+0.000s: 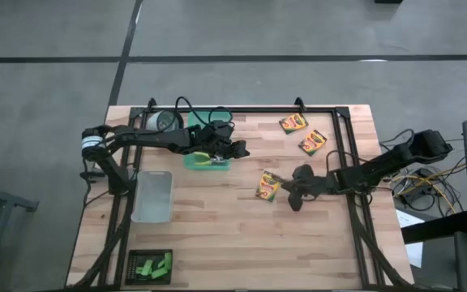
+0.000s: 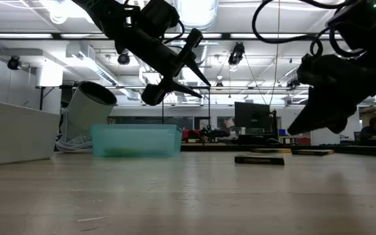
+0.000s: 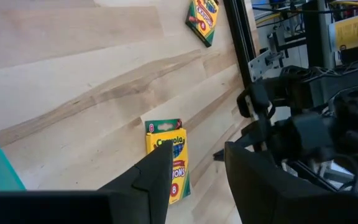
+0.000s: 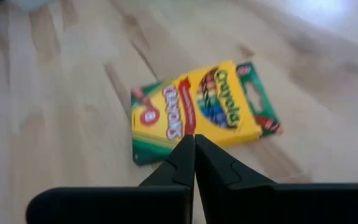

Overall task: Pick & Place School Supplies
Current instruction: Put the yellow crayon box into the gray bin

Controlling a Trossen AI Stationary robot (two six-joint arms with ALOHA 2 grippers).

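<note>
Lying flat just ahead of the right tool [image 1: 292,195], pressed together, the crayon box [image 1: 268,186] is angled diagonally.

From my right wrist camera I see the right tool [image 4: 194,146] with its two dark fingers [image 4: 179,163] pressed together, tips meeting just at the near edge of a yellow-and-green crayon box [image 4: 201,112] — it lies flat, skewed, on the pale wooden surface [image 4: 67,93] — nothing held between them.
</note>
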